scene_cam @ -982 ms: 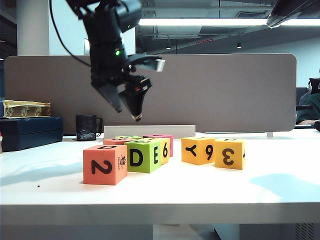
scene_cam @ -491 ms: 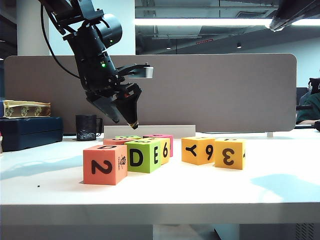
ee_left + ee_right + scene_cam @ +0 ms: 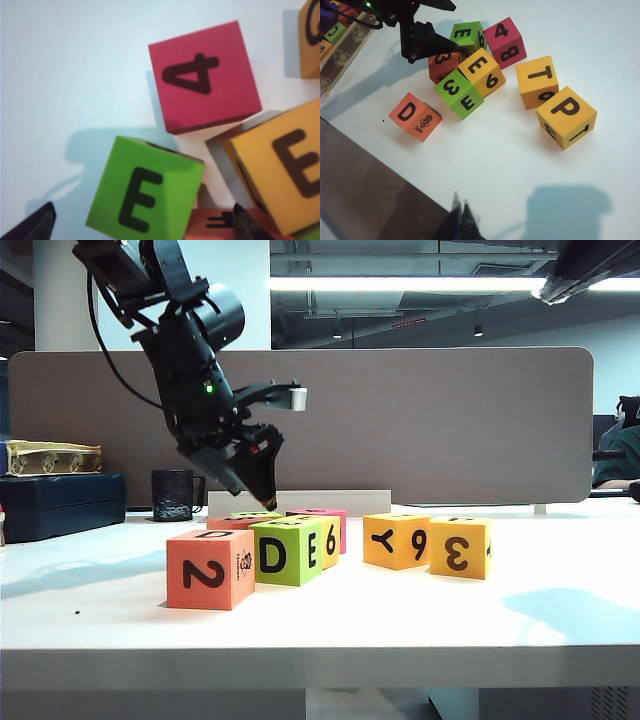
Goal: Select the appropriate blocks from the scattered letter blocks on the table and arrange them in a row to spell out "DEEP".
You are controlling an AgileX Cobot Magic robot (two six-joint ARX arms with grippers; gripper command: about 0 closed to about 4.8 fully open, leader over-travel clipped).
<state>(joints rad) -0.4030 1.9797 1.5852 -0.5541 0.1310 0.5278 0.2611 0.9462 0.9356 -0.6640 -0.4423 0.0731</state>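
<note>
Lime-green cube [image 3: 146, 194] shows a black E on top; left pincer [image 3: 256, 483] hangs spread above it, right pincer [image 3: 461, 216] clenched.

A black mug [image 3: 173, 495] stands at the rear of the worktop before a grey partition panel [image 3: 420, 420]. Left of the mug, a dark blue case [image 3: 60, 503] carries a cream patterned box [image 3: 52, 457]

Left gripper [image 3: 262, 483] now lower, above the blocks [image 3: 290, 535].
</note>
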